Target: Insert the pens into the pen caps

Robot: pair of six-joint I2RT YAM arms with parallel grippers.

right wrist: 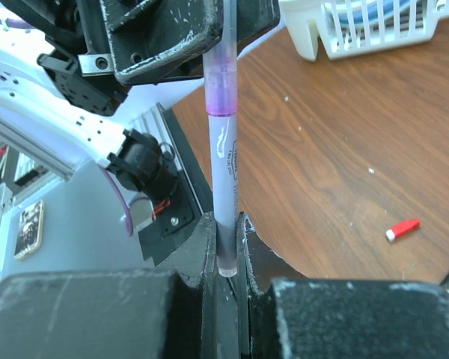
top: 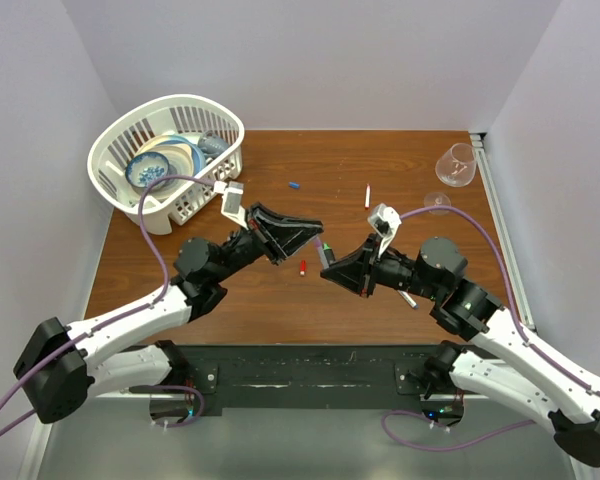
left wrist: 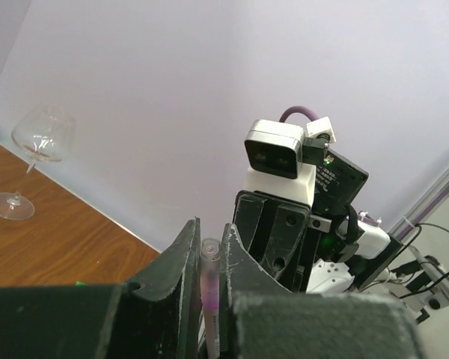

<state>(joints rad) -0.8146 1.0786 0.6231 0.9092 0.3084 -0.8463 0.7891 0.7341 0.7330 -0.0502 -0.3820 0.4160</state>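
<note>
A thin pen with a grey-white barrel and a purple band is held in the air between both grippers. My right gripper is shut on the barrel's lower end. My left gripper is shut on the other end, a clear purple-tinted cap piece. In the top view the left gripper and right gripper meet tip to tip over the table's middle. A red cap lies on the table just below them and shows in the right wrist view. A blue cap and a white stick lie farther back.
A white basket holding dishes stands at the back left; it also shows in the right wrist view. A wine glass stands at the back right and shows in the left wrist view. A grey stick lies beside the right arm.
</note>
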